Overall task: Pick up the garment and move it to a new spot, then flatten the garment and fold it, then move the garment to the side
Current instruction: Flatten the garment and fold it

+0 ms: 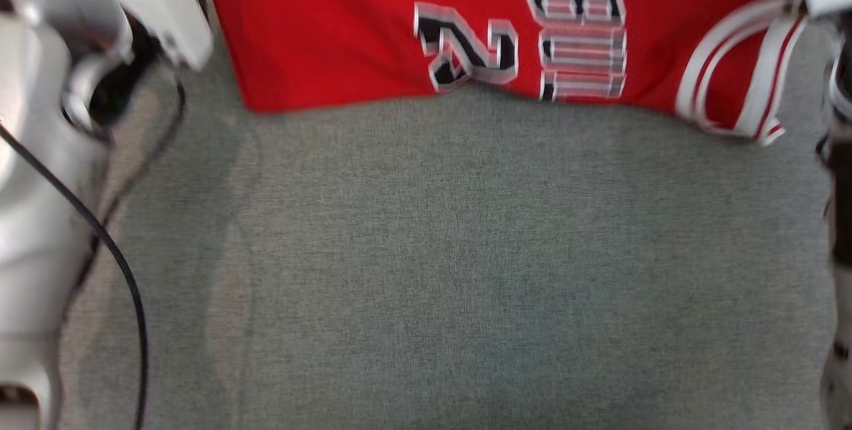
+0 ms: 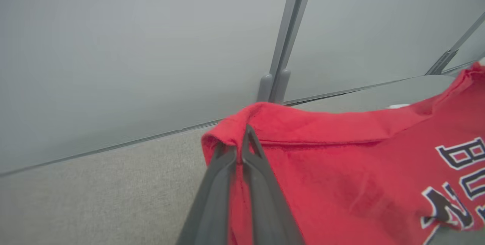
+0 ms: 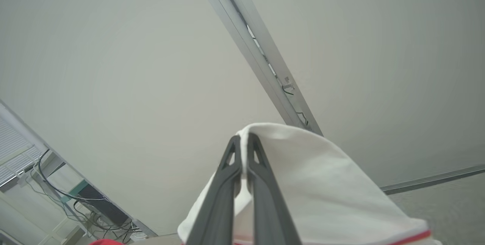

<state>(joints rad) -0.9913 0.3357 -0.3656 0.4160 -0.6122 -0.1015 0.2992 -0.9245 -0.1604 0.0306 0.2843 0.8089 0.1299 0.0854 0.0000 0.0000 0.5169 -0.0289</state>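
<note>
The left gripper (image 2: pixel 240 147) is clenched on a red corner of the jersey (image 1: pixel 319 30), and the right gripper (image 3: pixel 244 144) is clenched on its white-trimmed edge. The jersey is held stretched between them over the far part of the grey surface (image 1: pixel 466 270). To move it well, I judge both arms should travel together, with the cloth taut and level, then lower evenly. Its print (image 1: pixel 579 37) reads "BU" and "2"; the rest is blurred.

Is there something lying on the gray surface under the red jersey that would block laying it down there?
Nothing visible does. The left pincer is shut on a red edge of the jersey, and the right pincer on its white trim. In the head view, no object lies on the gray surface below it.
</note>
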